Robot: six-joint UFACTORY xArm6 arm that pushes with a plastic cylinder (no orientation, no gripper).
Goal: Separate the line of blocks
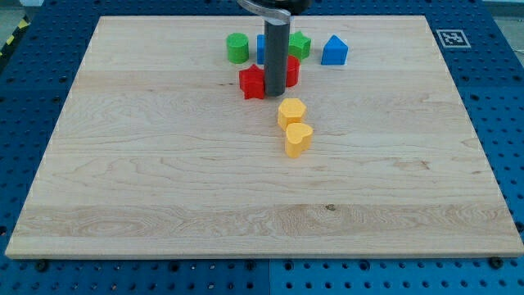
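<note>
Light wooden board (164,180) lies on a blue perforated table (33,90), w/ a small black-and-white marker tag (449,38) at the view's top right corner.

The dark straight rod (276,49) comes down from the view's top centre. My tip (275,96) sits on the board betw. two red blocks: a red block w/ a star-like outline (252,82) touching it on the view's left, and a second red block (291,70), shape unclear b/c the rod covers most of it, on the view's right. No gripper or hand on this rig, so nothing is grasped or clenched; the tip just rests against the red pair.

Behind the rod, toward the view's top, a row of blocks: green cylinder (237,47) at the left, a blue block (260,47) mostly hidden by the rod (shape can't tell), a green block w/ angular faces (300,44), then a blue house-like pointed block (334,51) at the right, apart from the green one.

Below the tip, toward the view's bottom right, two yellow-orange blocks touch each other: a hexagon-ish yellow block (291,111) nearer the tip and a yellow heart-shaped block (298,139) just under it. Tip is near the upper yellow one but not touching.
</note>
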